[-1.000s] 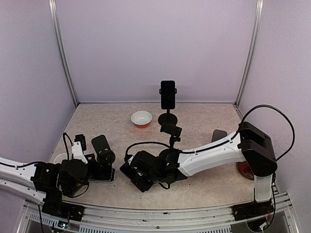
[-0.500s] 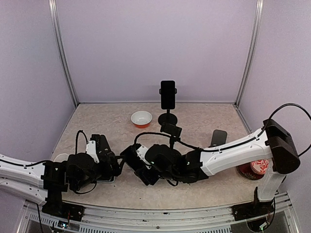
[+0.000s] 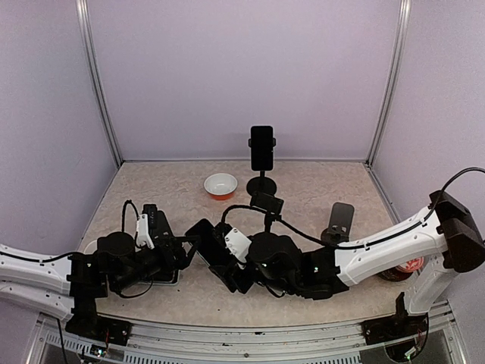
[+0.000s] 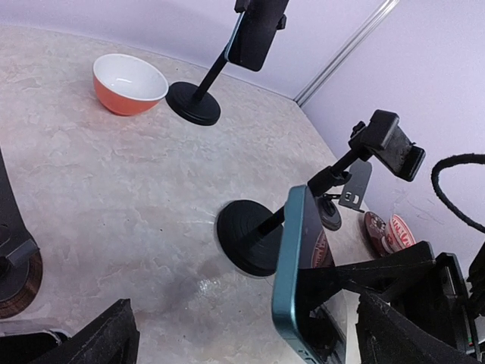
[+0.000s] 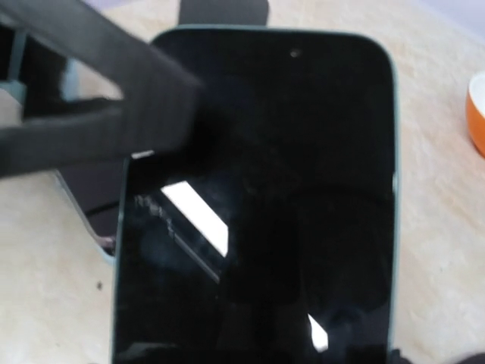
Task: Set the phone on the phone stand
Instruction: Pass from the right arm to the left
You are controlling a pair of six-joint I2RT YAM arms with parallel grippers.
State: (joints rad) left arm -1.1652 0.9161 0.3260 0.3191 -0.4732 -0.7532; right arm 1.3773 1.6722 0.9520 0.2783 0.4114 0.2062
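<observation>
A phone (image 3: pixel 206 248) with a black screen and teal edge hangs upright above the table, my right gripper (image 3: pixel 224 265) shut on its lower end. Its screen (image 5: pixel 258 205) fills the right wrist view and hides that gripper's fingers. My left gripper (image 3: pixel 171 241) is open, right beside the phone. In the left wrist view the phone (image 4: pixel 297 280) stands edge-on between the wide-apart left fingers (image 4: pixel 98 341). Behind it is an empty phone stand (image 4: pixel 388 142) on a round black base (image 4: pixel 250 236), seen from above as a stand (image 3: pixel 267 203).
A second stand at the back (image 3: pixel 261 182) carries another phone (image 3: pixel 262 147). An orange bowl (image 3: pixel 220 185) sits next to it. A grey stand (image 3: pixel 341 217) and a red tin (image 3: pixel 409 265) are at the right. A flat dark thing (image 3: pixel 161 277) lies under the left gripper.
My right arm has lifted the phone. The left gripper has moved right to meet it and stays open.
</observation>
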